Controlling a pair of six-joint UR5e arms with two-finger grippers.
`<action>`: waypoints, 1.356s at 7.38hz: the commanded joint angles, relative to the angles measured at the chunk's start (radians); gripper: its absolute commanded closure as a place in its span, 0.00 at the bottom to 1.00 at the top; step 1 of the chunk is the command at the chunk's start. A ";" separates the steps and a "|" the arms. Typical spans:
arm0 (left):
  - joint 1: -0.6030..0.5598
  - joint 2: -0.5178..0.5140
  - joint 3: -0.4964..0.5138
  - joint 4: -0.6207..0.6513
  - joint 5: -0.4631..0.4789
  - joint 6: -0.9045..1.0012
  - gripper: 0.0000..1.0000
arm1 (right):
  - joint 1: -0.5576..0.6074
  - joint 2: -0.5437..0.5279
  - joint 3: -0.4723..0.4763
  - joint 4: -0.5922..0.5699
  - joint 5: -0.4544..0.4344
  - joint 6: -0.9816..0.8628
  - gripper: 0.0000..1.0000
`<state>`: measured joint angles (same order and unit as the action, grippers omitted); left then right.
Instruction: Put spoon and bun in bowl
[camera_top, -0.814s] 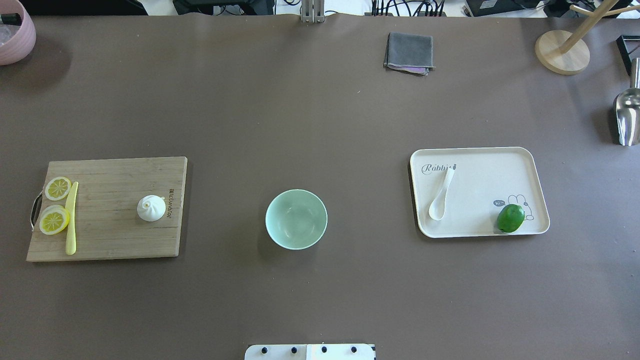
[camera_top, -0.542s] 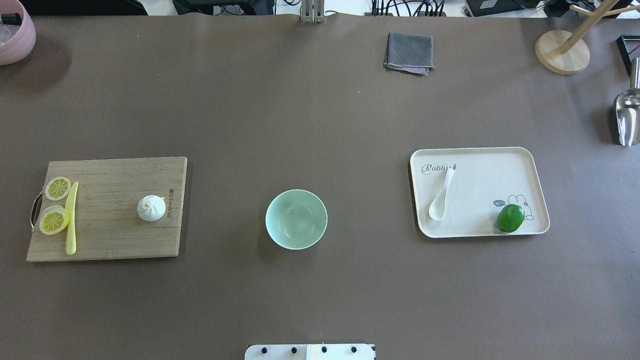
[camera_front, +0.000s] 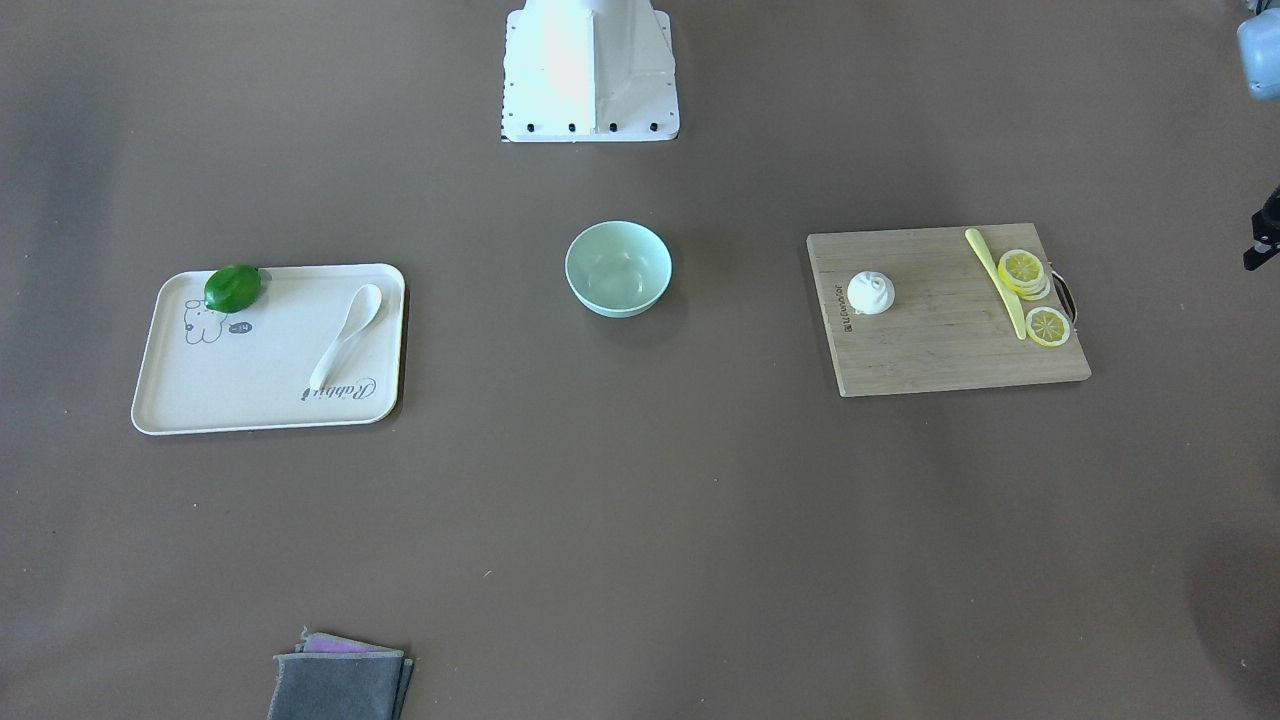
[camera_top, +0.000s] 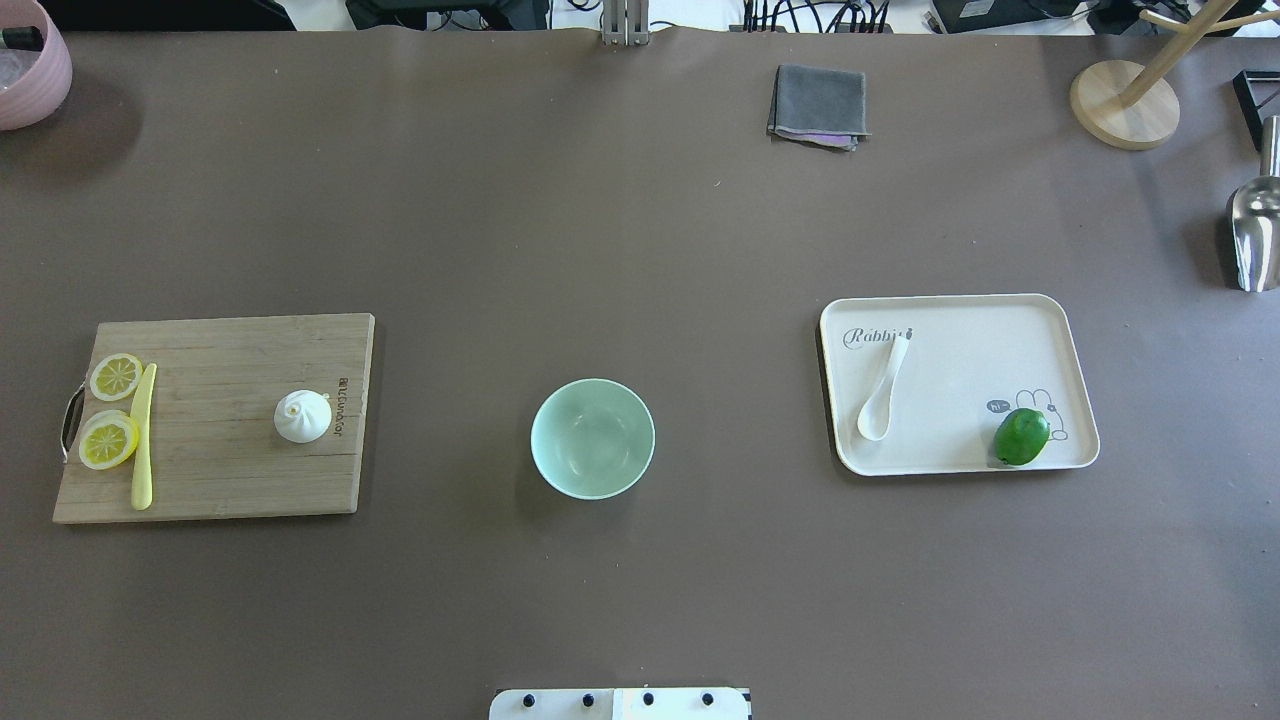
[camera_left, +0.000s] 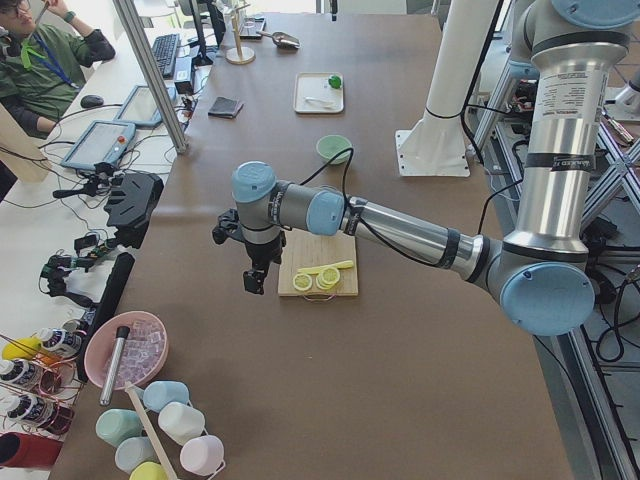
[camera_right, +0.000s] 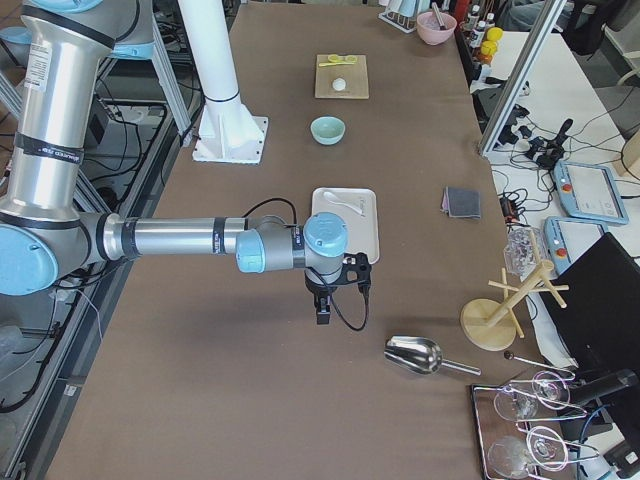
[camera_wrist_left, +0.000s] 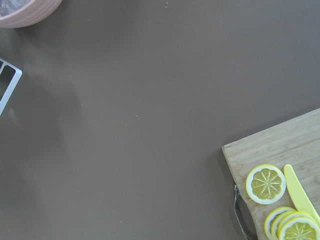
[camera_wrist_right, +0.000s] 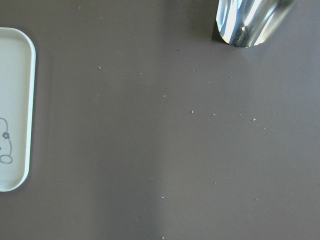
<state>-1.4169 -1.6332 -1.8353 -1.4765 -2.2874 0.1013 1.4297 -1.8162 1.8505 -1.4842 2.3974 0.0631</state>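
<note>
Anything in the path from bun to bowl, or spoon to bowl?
Nothing visible. The bun sits on the cutting board and the spoon on the tray, either side of the empty bowl, with only bare table between. The spoon just has to clear the tray's low rim.

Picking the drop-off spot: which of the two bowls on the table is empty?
The pale green bowl at the table's middle, between the wooden board and the tray. The pink bowl at the corner holds clear cubes and a tool.
</note>
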 joint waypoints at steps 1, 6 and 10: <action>0.001 -0.011 -0.041 -0.077 -0.001 -0.005 0.02 | 0.006 0.024 0.042 0.015 0.022 0.010 0.00; 0.004 -0.016 0.060 -0.542 0.000 -0.003 0.02 | 0.043 0.039 0.052 0.160 0.005 0.015 0.00; 0.110 -0.007 0.106 -0.614 0.003 -0.120 0.02 | -0.085 0.115 0.038 0.214 -0.047 0.360 0.00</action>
<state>-1.3430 -1.6409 -1.7430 -2.0649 -2.2858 0.0236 1.4173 -1.7401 1.8881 -1.2959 2.3636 0.2522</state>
